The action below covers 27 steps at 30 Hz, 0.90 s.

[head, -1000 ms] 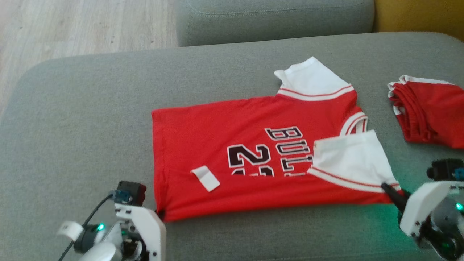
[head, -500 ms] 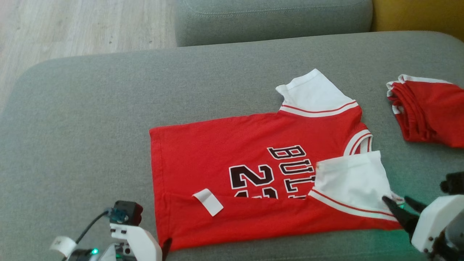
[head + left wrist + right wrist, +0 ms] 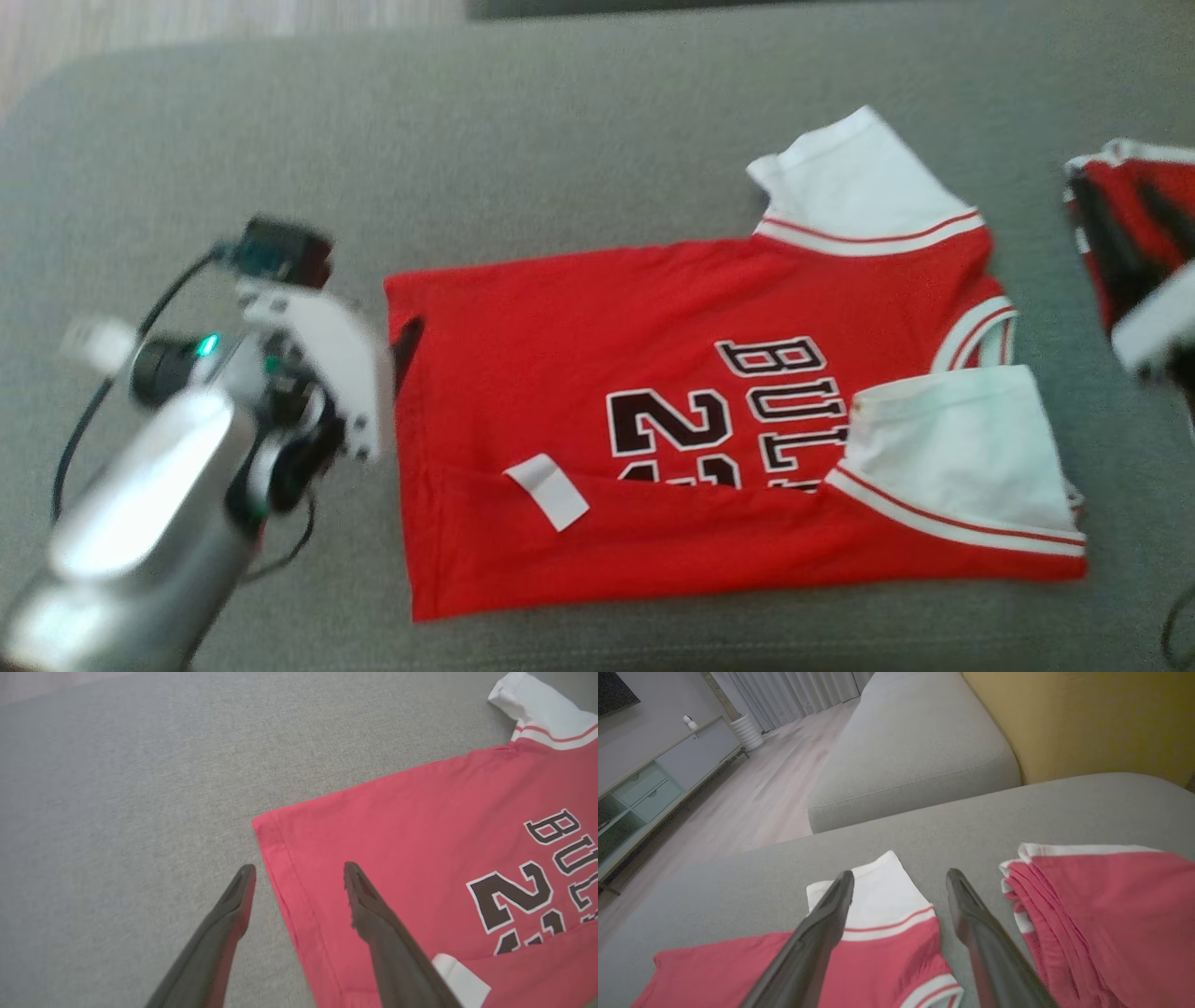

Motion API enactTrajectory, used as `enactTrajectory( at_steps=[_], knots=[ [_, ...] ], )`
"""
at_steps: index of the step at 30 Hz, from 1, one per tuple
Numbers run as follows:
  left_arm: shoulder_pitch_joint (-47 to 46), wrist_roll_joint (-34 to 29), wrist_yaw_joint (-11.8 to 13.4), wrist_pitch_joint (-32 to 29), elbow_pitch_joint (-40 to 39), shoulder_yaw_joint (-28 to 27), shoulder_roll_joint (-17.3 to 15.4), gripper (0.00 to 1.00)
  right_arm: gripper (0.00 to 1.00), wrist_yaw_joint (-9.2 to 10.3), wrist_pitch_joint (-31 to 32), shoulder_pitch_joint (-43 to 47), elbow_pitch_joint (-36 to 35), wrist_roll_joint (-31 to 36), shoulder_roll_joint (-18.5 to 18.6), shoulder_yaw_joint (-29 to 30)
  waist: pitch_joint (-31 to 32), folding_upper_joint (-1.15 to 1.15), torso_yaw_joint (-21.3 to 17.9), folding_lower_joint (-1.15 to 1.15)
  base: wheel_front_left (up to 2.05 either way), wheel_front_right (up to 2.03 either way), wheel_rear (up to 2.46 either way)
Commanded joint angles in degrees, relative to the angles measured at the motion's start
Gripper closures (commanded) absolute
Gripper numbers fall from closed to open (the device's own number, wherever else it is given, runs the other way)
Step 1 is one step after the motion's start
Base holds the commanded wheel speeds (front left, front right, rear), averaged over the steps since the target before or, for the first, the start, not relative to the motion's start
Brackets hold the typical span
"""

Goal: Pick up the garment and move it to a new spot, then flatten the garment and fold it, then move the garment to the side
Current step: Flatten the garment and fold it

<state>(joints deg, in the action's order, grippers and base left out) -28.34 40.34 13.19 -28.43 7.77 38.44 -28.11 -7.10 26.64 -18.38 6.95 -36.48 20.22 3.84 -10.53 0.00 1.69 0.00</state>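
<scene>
**A living room at home**

The right pincer [image 3: 900, 873] hangs over a broad grey sofa seat [image 3: 1064, 807] with woven cloth and rounded edges. A red shirt [image 3: 878, 961] lies spread on the seat below the pincer. Beyond the pincer's tips lies a second grey cushion [image 3: 915, 751] with a stitched seam. Behind that, to the tips' right, a mustard-yellow surface [image 3: 1087, 718] stands upright. Far off to the pincer's left runs a pale wooden plank floor [image 3: 784, 779], leading to long grey curtains [image 3: 798, 690]. Against the wall [image 3: 644, 728] there stands a low cabinet [image 3: 668, 774] with drawers and open shelves. A small white gadget [image 3: 686, 720] sits on top, and a ribbed white pot [image 3: 748, 732] stands at its far end.
</scene>
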Motion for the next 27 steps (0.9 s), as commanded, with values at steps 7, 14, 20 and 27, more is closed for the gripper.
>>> enactTrajectory(
  at_steps=[7,14,20,27],
  knots=[
    [-16.9,-1.7,-6.5,-3.5,11.2,0.9,4.0,0.00,0.00,-0.39,-6.2,-17.0,11.4,0.9,7.2,-10.9,-8.2,0.00,3.8,0.00,0.00,0.00,0.00],
    [-24.4,-2.9,-9.8,-4.1,17.9,3.0,7.8,0.00,0.00,-0.39,-8.2,-28.0,22.3,-3.4,11.6,-22.0,-13.3,0.00,6.9,0.00,0.00,0.00,0.00],
    [-27.6,-2.7,-11.5,-4.7,20.6,4.0,10.3,0.00,0.00,-0.39,-7.6,-35.2,30.1,-7.4,13.4,-30.0,-16.1,0.00,8.7,0.00,0.00,0.00,0.00],
    [-28.9,-2.0,-12.9,-5.4,22.2,4.7,11.6,0.00,0.00,-0.39,-5.2,-39.6,36.9,-11.9,14.4,-37.1,-17.5,0.00,9.6,0.00,0.00,0.00,0.00]
  ],
)
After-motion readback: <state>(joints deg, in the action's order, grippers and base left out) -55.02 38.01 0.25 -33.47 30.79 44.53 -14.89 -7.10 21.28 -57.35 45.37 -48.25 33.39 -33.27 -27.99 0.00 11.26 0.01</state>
